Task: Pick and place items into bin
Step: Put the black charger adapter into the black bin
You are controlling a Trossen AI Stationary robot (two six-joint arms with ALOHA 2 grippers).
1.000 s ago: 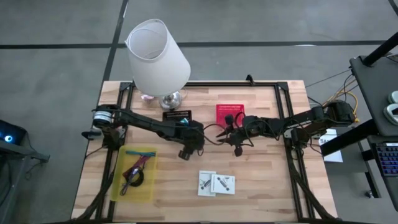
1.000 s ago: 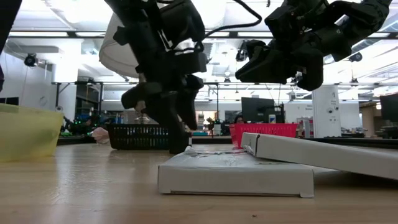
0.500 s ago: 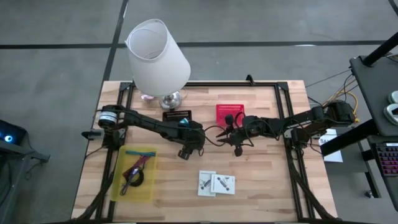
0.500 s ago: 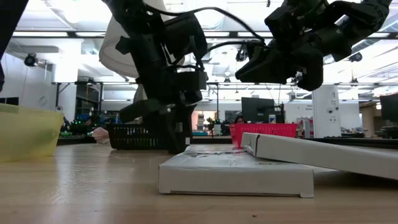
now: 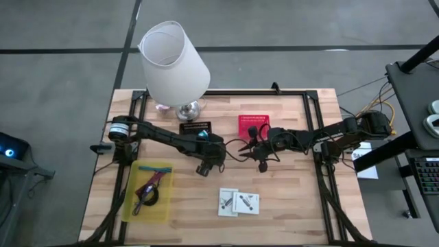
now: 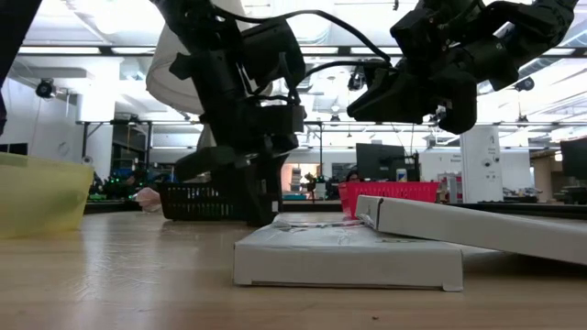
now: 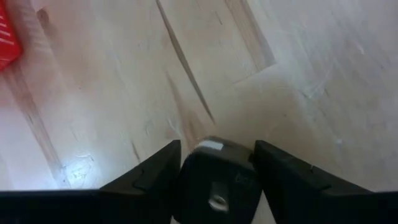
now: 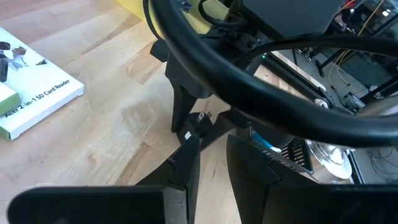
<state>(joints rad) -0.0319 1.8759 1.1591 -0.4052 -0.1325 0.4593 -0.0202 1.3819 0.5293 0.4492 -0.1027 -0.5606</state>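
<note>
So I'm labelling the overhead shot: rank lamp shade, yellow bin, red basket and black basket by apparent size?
1. Lamp shade, though nearer the camera
2. Yellow bin
3. Red basket
4. Black basket

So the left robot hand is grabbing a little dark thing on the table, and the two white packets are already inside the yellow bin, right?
Not quite. The two white packets are not in the yellow bin; the high view shows them lying on the bare table, apart from it. The rest holds: the left gripper straddles a small dark piece on the table.
</note>
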